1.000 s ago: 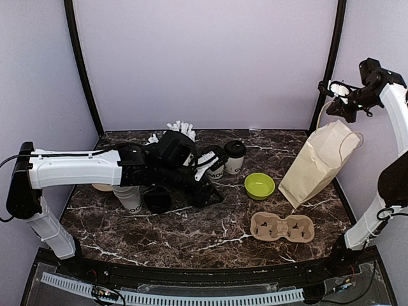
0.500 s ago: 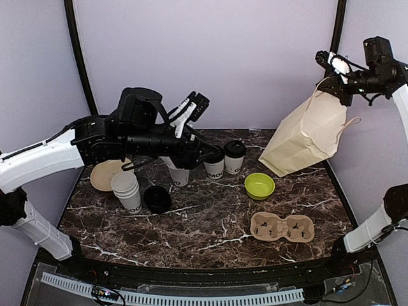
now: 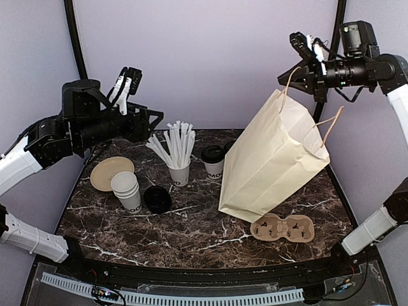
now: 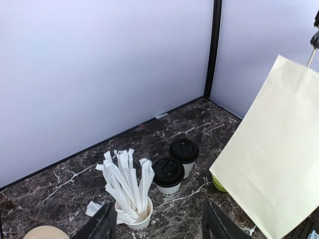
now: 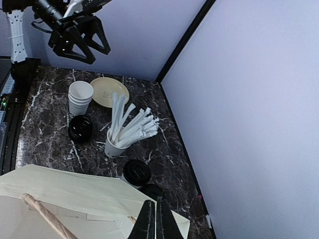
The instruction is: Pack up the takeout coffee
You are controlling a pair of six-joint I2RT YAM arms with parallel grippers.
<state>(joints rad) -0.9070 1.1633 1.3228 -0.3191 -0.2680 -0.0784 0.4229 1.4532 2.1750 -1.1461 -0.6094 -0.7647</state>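
Note:
Two takeout coffee cups with black lids stand at the back middle of the table. The nearer one (image 3: 212, 162) (image 4: 168, 175) (image 5: 136, 173) shows in all views. The farther one (image 4: 184, 155) (image 5: 152, 190) is mostly hidden behind the bag in the top view. My right gripper (image 3: 305, 58) (image 5: 155, 219) is shut on the top of a cream paper bag (image 3: 271, 159) (image 5: 75, 199) and holds it hanging, tilted, with its bottom near the table. My left gripper (image 3: 127, 78) (image 4: 159, 226) is open and empty, raised high at the left, well away from the cups.
A white cup of straws (image 3: 180, 171) (image 4: 130, 209) stands left of the coffees. A stack of lidless cups (image 3: 126, 190), black lids (image 3: 157, 199) and a tan plate (image 3: 109, 172) lie at the left. A cardboard cup carrier (image 3: 282, 227) lies front right. A green bowl (image 4: 215, 183) peeks from behind the bag.
My left arm has lifted off the cups and drawn back up to the left. My right arm has swung the bag leftward over the table, covering the green bowl and one coffee.

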